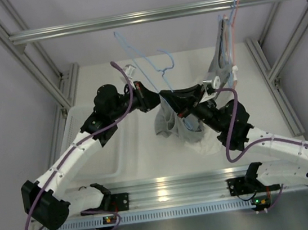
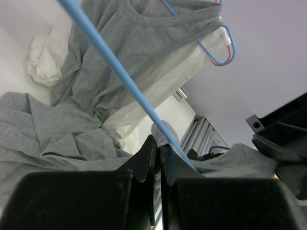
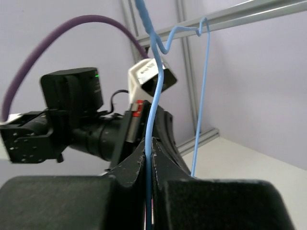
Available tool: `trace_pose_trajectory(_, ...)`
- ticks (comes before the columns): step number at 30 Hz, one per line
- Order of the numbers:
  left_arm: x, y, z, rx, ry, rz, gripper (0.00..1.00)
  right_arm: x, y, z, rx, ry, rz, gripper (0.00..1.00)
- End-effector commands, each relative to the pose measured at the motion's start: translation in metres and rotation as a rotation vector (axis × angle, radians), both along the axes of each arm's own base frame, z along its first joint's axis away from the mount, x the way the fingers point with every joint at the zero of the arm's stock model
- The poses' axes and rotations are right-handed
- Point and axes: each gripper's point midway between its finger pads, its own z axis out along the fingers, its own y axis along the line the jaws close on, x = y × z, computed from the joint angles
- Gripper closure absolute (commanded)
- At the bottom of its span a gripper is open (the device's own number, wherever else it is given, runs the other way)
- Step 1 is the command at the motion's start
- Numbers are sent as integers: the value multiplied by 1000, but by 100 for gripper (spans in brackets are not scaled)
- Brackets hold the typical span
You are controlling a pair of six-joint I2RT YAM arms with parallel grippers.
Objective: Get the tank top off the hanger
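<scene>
A light blue wire hanger point(image 1: 134, 52) is held up in the air over the middle of the table. The grey tank top point(image 1: 169, 123) droops in a bunch below it. My right gripper point(image 1: 173, 98) is shut on the hanger's wire point(image 3: 152, 96), which runs up between its jaws point(image 3: 149, 140). My left gripper point(image 1: 151, 99) is just left of it. In the left wrist view it point(image 2: 159, 141) is shut on a fold of the tank top's grey strap point(image 2: 164, 130), with the blue wire point(image 2: 115, 64) running past its right finger.
A metal rail point(image 1: 158, 15) crosses the back. More hangers with grey and white garments point(image 1: 223, 55) hang from it at the right. White cloth point(image 1: 206, 143) lies on the table under the right arm. A shallow white tray point(image 1: 119, 153) lies at the left.
</scene>
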Motion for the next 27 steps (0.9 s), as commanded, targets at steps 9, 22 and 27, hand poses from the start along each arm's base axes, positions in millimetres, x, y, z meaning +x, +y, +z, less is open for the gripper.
trace_pose_trajectory(9, -65, -42, 8, -14, -99, -448, 100, 19, -16, 82, 177, -118, -222, 100)
trace_pose_trajectory(22, -144, -88, -69, 106, -167, -725, 100, 3, -49, 99, 260, -196, -257, 100)
trace_pose_trajectory(27, -194, -96, -98, 138, -217, -882, 100, 33, -53, 78, 134, -240, -459, 100)
